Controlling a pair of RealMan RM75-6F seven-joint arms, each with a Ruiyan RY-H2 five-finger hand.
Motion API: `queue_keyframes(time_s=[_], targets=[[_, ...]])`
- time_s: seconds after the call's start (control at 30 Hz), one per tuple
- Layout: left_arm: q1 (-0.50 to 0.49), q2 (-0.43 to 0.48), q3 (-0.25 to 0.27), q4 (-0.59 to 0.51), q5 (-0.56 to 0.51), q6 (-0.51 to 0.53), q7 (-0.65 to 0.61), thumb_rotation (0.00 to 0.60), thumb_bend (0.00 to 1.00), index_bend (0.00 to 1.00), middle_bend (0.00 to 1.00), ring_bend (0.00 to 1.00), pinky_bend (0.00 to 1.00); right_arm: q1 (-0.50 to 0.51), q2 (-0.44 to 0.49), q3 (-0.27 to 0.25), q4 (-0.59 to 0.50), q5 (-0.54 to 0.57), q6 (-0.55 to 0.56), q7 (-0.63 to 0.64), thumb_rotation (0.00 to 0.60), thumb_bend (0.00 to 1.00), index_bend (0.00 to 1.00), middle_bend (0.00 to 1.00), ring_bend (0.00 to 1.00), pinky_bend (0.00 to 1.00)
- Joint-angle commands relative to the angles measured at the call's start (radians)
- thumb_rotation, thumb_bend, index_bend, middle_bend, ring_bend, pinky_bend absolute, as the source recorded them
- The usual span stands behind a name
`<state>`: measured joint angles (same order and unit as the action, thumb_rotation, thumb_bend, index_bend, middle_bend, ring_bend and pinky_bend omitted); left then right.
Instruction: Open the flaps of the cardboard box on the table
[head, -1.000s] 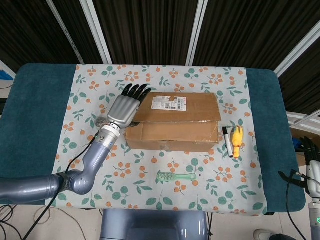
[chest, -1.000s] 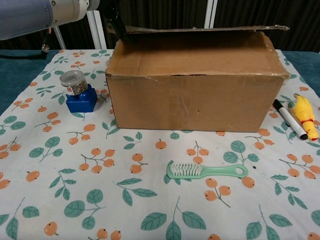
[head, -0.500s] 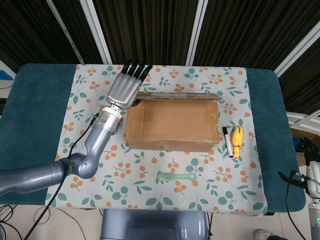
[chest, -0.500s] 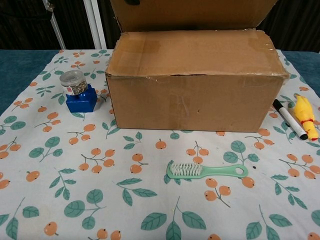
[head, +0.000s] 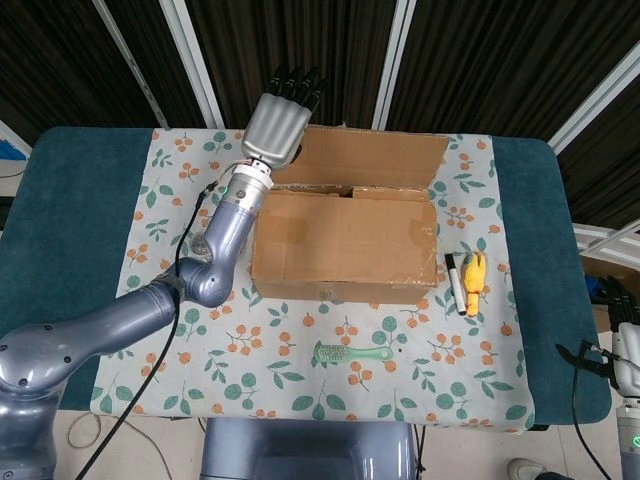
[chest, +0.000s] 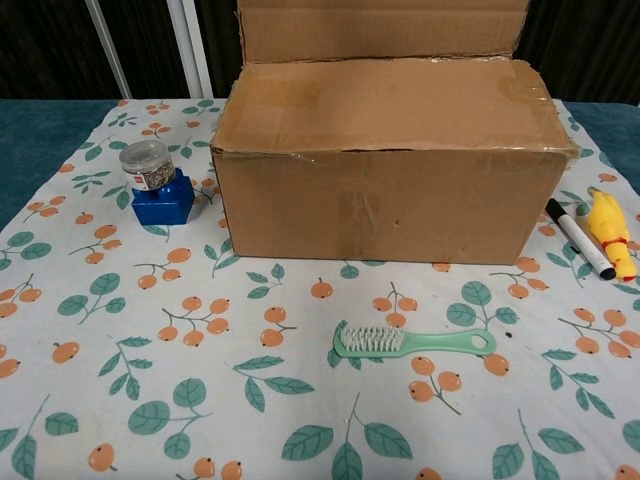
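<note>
One box (head: 345, 250) is seen at the middle of the surface (head: 80, 230), lying just right of and below the left robot hand (head: 277, 122). Its far flap (head: 370, 160) is raised and tilted back, its inner face turned toward the cameras; in the chest view the flap (chest: 380, 28) stands above the box (chest: 390, 165). The near flap (head: 340, 235) lies flat over the top, with a dark gap showing between the two flaps. The left robot hand is held at the flap's far left corner, fingers extended and close together, pointing away from the robot; whether it touches the flap cannot be told. Nothing is held in it. The right robot hand (head: 620, 300) is seen only partly at the right edge of the head view, well apart from the box, and it is open.

A marker (head: 455, 283) and a yellow toy (head: 475, 280) lie side by side just right of the box, far right of the left robot hand. A green brush (head: 352, 353) lies in front of the box. In the chest view a jar (chest: 146, 165) sits on a blue block (chest: 164, 200) left of the box.
</note>
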<state>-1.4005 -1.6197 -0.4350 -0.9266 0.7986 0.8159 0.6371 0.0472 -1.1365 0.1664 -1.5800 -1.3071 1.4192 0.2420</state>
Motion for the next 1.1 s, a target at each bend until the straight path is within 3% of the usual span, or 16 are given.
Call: queue_keyframes(time_s=[0.03, 0.27, 0.43, 0.6, 0.87, 1.1], targets=[[-0.056, -0.057, -0.002, 0.099, -0.002, -0.050, 0.001, 0.600, 0.23, 0.00, 0.00, 0.00, 0.00, -0.002, 0.002, 0.001, 0.000, 0.003, -0.001, 0.004, 0.600, 0.13, 0.00, 0.00, 0.00, 0.22], [-0.053, -0.090, 0.010, 0.156, -0.010, -0.060, -0.014, 0.600, 0.23, 0.00, 0.00, 0.00, 0.00, -0.004, 0.008, 0.000, -0.004, 0.005, -0.005, 0.013, 0.600, 0.13, 0.00, 0.00, 0.00, 0.22], [-0.011, -0.051, 0.020, 0.082, 0.008, -0.034, -0.044, 0.600, 0.23, 0.00, 0.00, 0.00, 0.00, -0.004, 0.010, 0.000, -0.004, 0.006, -0.008, 0.012, 0.600, 0.13, 0.00, 0.00, 0.00, 0.22], [0.105, 0.061, 0.042, -0.161, 0.023, 0.042, -0.088, 0.600, 0.23, 0.00, 0.00, 0.00, 0.00, -0.003, 0.011, 0.003, -0.001, 0.015, -0.013, 0.011, 0.600, 0.13, 0.00, 0.00, 0.00, 0.22], [0.345, 0.295, 0.137, -0.599, 0.121, 0.253, -0.130, 0.600, 0.21, 0.00, 0.00, 0.00, 0.00, 0.000, 0.005, 0.011, 0.002, 0.034, -0.015, -0.016, 0.600, 0.13, 0.00, 0.00, 0.00, 0.22], [0.554, 0.445, 0.232, -0.825, 0.232, 0.445, -0.186, 0.600, 0.19, 0.00, 0.00, 0.00, 0.00, 0.002, -0.001, 0.010, 0.003, 0.038, -0.009, -0.057, 0.600, 0.13, 0.00, 0.00, 0.00, 0.22]])
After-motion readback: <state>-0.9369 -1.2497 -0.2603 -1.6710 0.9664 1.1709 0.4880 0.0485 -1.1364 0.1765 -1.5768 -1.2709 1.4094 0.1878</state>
